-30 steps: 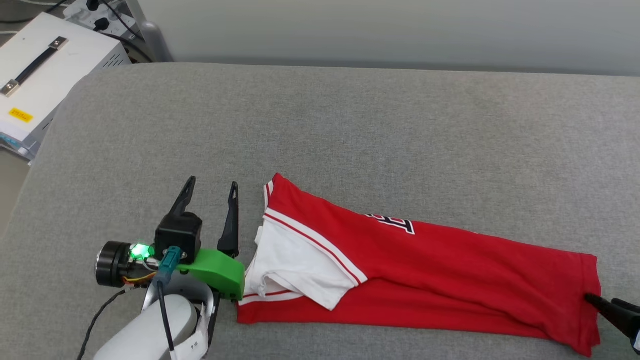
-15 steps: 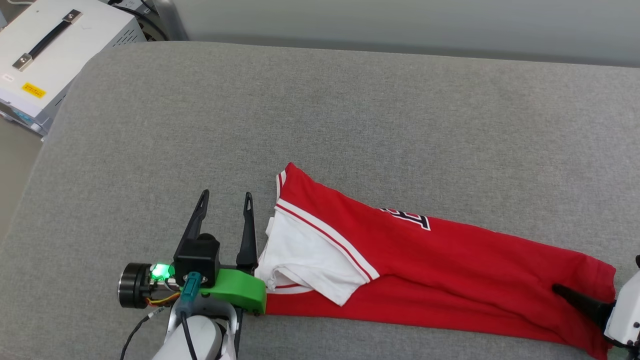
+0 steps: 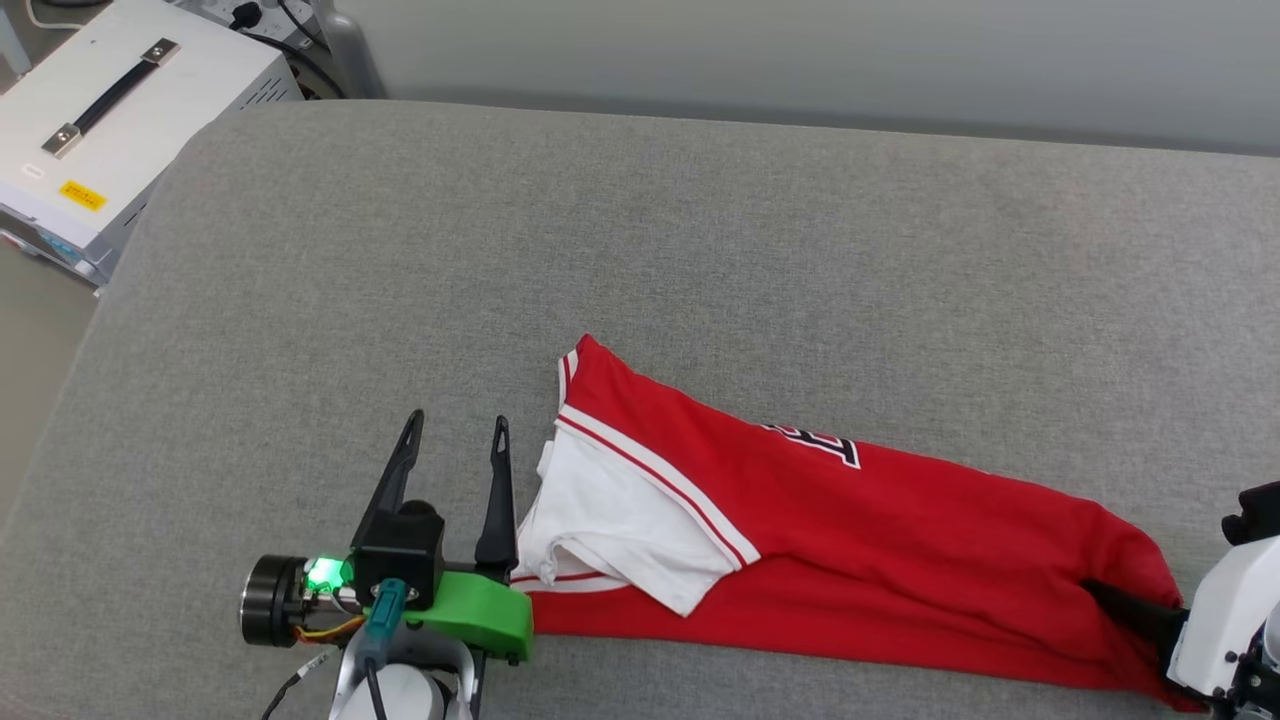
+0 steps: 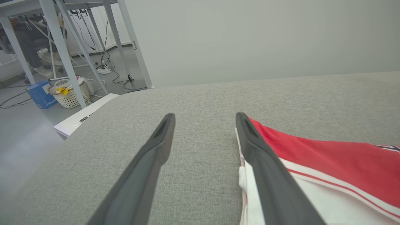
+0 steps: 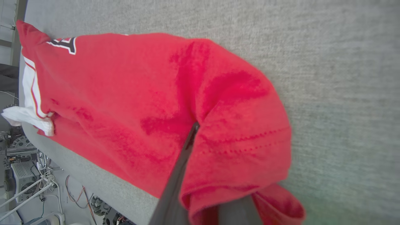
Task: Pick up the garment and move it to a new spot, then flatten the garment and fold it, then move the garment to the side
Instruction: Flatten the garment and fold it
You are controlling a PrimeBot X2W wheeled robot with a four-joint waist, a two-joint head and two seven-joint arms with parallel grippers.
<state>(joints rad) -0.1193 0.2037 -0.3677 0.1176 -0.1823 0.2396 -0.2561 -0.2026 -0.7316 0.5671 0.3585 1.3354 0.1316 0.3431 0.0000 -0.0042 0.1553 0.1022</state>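
Left claw (image 3: 457,420) is spread wide and empty, held above the gray pad (image 3: 700,220). The red shirt (image 3: 850,530) starts right at its right finger; the white sleeve edge is touching or just beside it, I can't tell which. The shirt runs as 1 long folded strip over to the right claw (image 3: 1105,592), which is pinching the bottom hem, 1 finger on top, cloth bunched around it. Ahead of both claws it's bare pad, plenty of room to the far edge. The near pad edge runs close along the shirt's long side. White box (image 3: 120,120) sits off the far-left corner, well clear of the left claw.
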